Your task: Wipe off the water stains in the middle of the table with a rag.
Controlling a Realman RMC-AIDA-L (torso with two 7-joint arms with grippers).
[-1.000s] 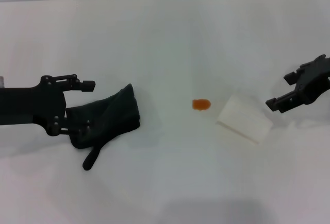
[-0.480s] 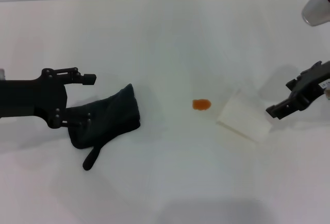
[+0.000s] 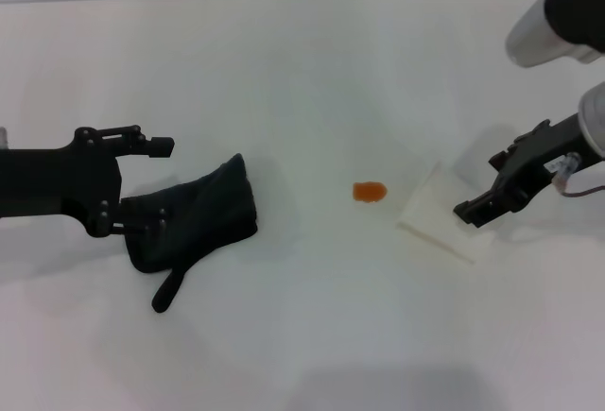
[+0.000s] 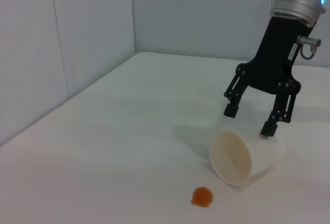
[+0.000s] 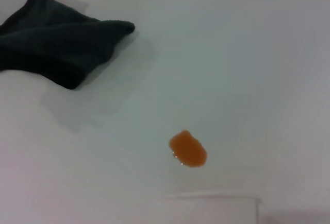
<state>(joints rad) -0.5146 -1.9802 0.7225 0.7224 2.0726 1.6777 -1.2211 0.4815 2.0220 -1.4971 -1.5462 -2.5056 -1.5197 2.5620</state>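
The rag (image 3: 198, 214) lies crumpled at the left of the table (image 3: 302, 71), its narrow tail pointing toward me; it also shows in the right wrist view (image 5: 56, 46). My left gripper (image 3: 165, 187) is open, its fingers straddling the rag's left end, one above the cloth and one beyond its far side. The water stains (image 3: 369, 191) are one small orange blot in the middle of the table, also seen from the wrists (image 4: 202, 196) (image 5: 188, 149). My right gripper (image 3: 479, 186) hangs open over the far end of the cup, right of the blot.
A white translucent plastic cup (image 3: 442, 213) lies on its side just right of the blot, its mouth toward the blot (image 4: 231, 158). A grey wall (image 4: 77, 38) borders the table's far side.
My right arm has swung in from the right edge toward the tipped cup, and its gripper is now over it. The left gripper and the rag have hardly moved.
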